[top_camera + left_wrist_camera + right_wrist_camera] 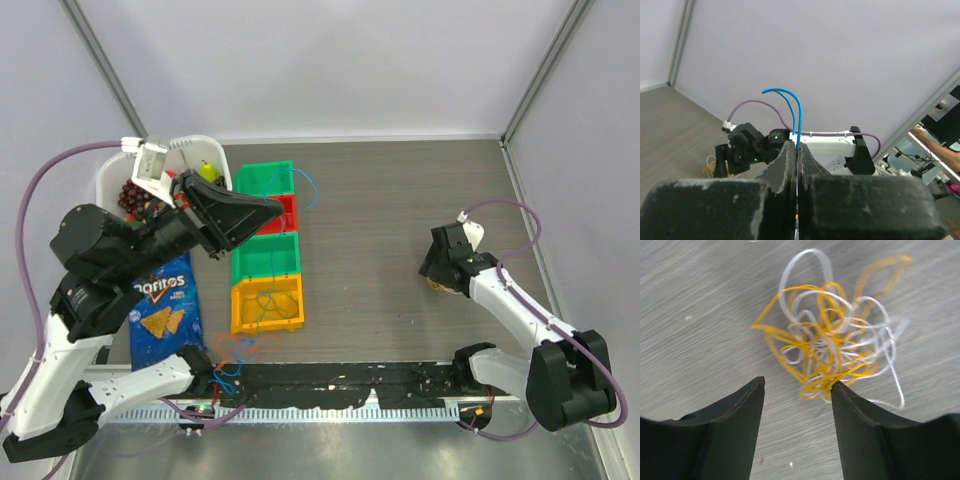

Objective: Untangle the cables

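Observation:
My left gripper (268, 210) is raised over the row of bins and shut on a thin blue cable (796, 120). The cable loops out past the fingertips (789, 150). In the top view the blue cable (311, 190) runs down across the bins to a tangle of orange and blue cable (240, 348) at the table's near edge. My right gripper (797, 385) is open, low over the table at the right. A tangle of yellow and white cable (832, 342) lies just beyond it and touches its right fingertip. That tangle also shows in the top view (438, 286).
A row of green (262, 180), red, green and orange (268, 305) bins stands left of centre. A blue Doritos bag (164, 305) and a white basket (110, 180) of items lie at the far left. A black mat (340, 385) runs along the near edge.

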Motion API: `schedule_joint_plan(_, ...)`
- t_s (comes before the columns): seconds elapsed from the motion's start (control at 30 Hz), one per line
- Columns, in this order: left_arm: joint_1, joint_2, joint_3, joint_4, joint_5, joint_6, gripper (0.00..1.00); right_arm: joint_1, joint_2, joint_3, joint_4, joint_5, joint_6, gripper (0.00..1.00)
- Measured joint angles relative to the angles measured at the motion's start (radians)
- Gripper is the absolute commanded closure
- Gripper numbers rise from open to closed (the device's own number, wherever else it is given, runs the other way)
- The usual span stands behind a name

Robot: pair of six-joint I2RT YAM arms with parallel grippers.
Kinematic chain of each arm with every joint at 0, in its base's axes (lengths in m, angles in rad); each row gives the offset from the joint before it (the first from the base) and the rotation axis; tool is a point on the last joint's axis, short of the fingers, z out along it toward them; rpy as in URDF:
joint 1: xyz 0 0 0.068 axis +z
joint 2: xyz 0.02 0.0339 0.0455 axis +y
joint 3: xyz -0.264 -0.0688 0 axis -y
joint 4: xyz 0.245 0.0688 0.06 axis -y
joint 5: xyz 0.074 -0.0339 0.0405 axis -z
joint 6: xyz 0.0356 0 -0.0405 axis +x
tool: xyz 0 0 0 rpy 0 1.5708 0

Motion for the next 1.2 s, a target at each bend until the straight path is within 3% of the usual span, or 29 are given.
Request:
schedule_joint_plan(0.03,0.0,0.009,-0.009,0.018,0.007,-0.013,1.0,0.002,-0.007,0.011,0.005,-0.044,-0.026,0.23)
schedule_joint_plan(0.3,0.0,0.117,-0.06,0.122,0.079,-0.111,1.0,0.076,-0.171,0.075,0.061,-0.382,-0.193,0.21)
schedule_joint_plan(0.47,0.0,0.189,-0.043,0.175,0.127,-0.158,1.0,0.093,-0.233,0.077,0.119,-0.562,-0.203,0.25)
schedule_joint_plan(0.6,0.0,0.22,-0.019,0.209,0.135,-0.161,1.0,0.093,-0.247,0.079,0.117,-0.566,-0.186,0.32)
schedule_joint_plan(0.93,0.0,0.339,-0.048,0.219,0.056,-0.146,1.0,0.093,-0.196,0.095,-0.01,-0.286,-0.105,0.31)
schedule_joint_plan(1.2,0.0,0.387,-0.138,0.206,0.019,-0.15,1.0,0.119,-0.176,0.02,0.113,-0.52,-0.146,0.37)
